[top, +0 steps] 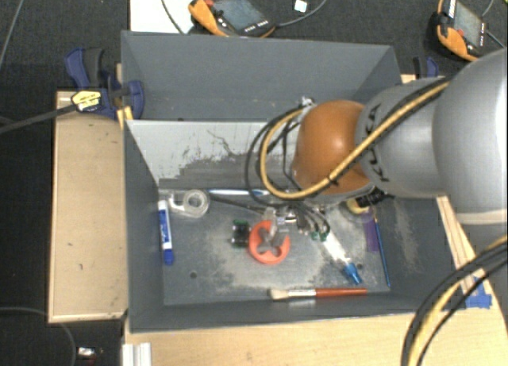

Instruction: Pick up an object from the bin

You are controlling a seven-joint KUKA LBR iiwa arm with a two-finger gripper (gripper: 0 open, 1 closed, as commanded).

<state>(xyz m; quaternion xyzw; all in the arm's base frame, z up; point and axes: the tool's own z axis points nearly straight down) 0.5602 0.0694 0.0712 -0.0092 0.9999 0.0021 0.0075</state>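
Gripper low over an orange-red ring at centre of bin floor

Gripper (275, 235) sits directly above and against the upper edge of the orange-red ring (267, 251), centre frame in the grey bin (238, 78); open or closed cannot be told. Small black-and-green item (240, 234) lies just left of the ring. White syringe with blue tip (341, 260) lies to the lower right, purple stick (371, 233) beyond it. Clear tape roll (190, 203) and blue marker (165, 234) lie at left. Red-handled brush (319, 294) lies along the lower wall
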